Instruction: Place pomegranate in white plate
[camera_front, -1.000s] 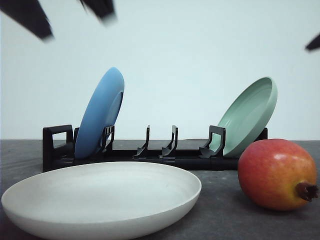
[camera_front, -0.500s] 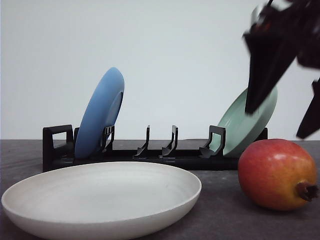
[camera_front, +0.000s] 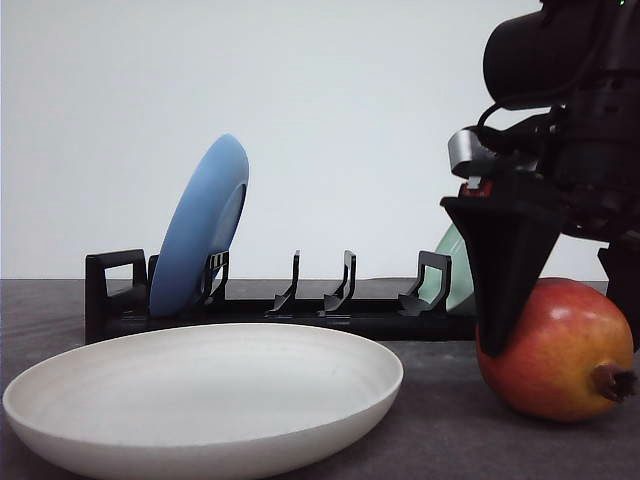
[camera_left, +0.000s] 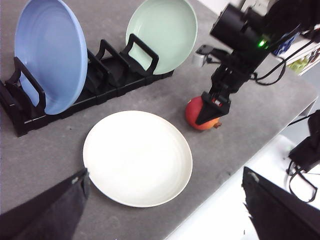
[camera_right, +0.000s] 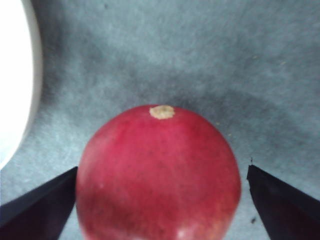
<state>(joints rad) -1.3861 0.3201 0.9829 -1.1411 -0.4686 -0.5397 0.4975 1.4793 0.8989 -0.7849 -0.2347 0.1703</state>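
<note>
Where matte grey surface (camera_left: 45, 150) meets plain white wall, glossy round pomegranate (camera_front: 560, 350) beside shallow white plate (camera_front: 205, 400), right gripper (camera_right: 160, 200) fingers spread wide astride fruit, left gripper (camera_left: 165, 210) fingers apart, empty.

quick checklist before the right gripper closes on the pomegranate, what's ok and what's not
1. Right gripper open: ok, its jaws stand apart.
2. Fingers straddle the pomegranate: ok, one dark finger shows on each side in the right wrist view.
3. Fruit steady on the table: ok, it rests there beside the white plate.
4. Plate free to receive it: ok, nothing lies in it.
5. Finger depth on the fruit: ok, they reach down to about its middle.
6. Left gripper out of the way: ok, it is open and high above the plate's near side.
</note>
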